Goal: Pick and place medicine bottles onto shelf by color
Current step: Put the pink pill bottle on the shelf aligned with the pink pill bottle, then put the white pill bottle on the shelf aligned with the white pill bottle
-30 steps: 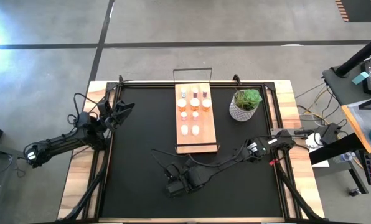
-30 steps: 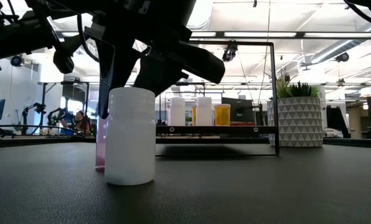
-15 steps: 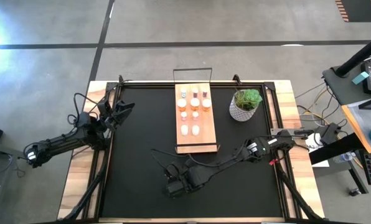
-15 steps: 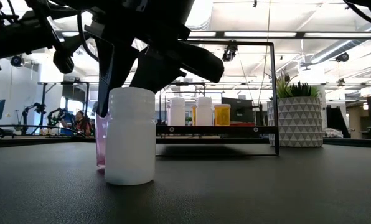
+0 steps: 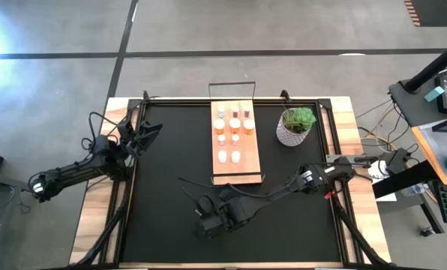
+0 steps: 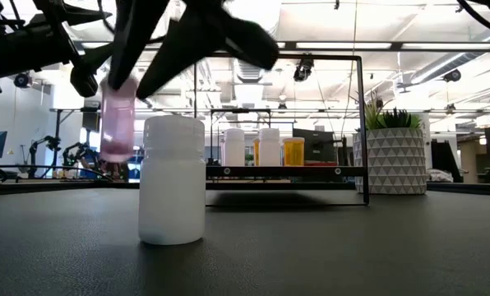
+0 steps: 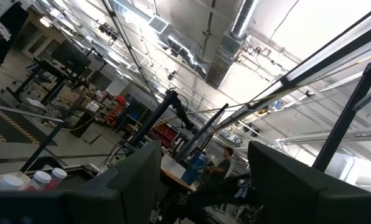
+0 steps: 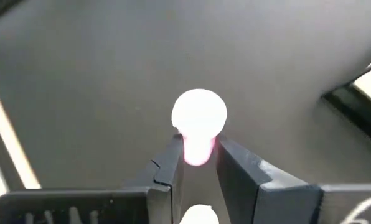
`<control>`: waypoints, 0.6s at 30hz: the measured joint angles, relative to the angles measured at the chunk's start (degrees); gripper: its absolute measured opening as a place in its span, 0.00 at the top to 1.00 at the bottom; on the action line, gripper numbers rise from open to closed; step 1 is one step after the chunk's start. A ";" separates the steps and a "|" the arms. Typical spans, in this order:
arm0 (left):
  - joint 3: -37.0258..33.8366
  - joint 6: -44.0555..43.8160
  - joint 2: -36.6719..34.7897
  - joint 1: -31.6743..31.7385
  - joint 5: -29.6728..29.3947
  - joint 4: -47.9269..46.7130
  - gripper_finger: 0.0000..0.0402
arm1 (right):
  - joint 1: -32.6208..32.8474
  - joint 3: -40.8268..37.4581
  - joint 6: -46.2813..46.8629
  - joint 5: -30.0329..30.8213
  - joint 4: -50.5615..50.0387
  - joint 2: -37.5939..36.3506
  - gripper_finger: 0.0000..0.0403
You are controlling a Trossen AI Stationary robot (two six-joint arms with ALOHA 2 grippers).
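My right gripper (image 5: 211, 223) hangs over the near middle of the black mat, shut on a pink medicine bottle (image 6: 117, 123) with a white cap (image 8: 199, 115). A white bottle (image 6: 173, 181) stands on its base on the mat just beside and below it. The light-wood shelf (image 5: 235, 169) lies at the mat's far middle with several orange, pink and white bottles standing on it (image 6: 261, 148). My left gripper (image 5: 150, 129) waits open at the far left, off the mat's edge, pointing up into the room (image 7: 201, 186). My right gripper pinches the pink bottle's body (image 8: 198, 152) just under its cap between its two fingers (image 8: 170, 165). The fingers come slanting down from the table's right. The bottle is lifted clear of the mat, nearly upright, its lower end hanging below the fingers (image 6: 116, 152).
A green plant in a white patterned pot (image 5: 296, 125) stands right of the shelf. The shelf's dark wire frame (image 6: 362, 123) rises at its ends. Bare black mat (image 5: 163, 195) lies left of the shelf and along the near edge.
My right gripper has risen with the pink bottle, which stood on the mat behind the white bottle and now hangs clear above it. The white bottle has stayed where it was.
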 joint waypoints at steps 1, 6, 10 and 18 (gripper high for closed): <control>0.00 0.00 0.00 -0.02 0.01 -0.02 0.44 | 0.04 0.00 -0.67 0.04 -0.15 -0.37 0.81; 0.00 0.00 0.00 -0.02 0.02 -0.06 0.44 | 0.37 0.20 -3.32 2.96 -0.30 -4.77 0.81; 0.00 0.00 0.00 0.01 0.00 -0.04 0.44 | 0.99 0.22 -7.52 6.25 -0.08 -9.76 0.81; 0.00 0.00 0.00 0.01 0.00 -0.02 0.44 | 3.17 0.22 -11.64 7.61 -2.09 -15.44 0.81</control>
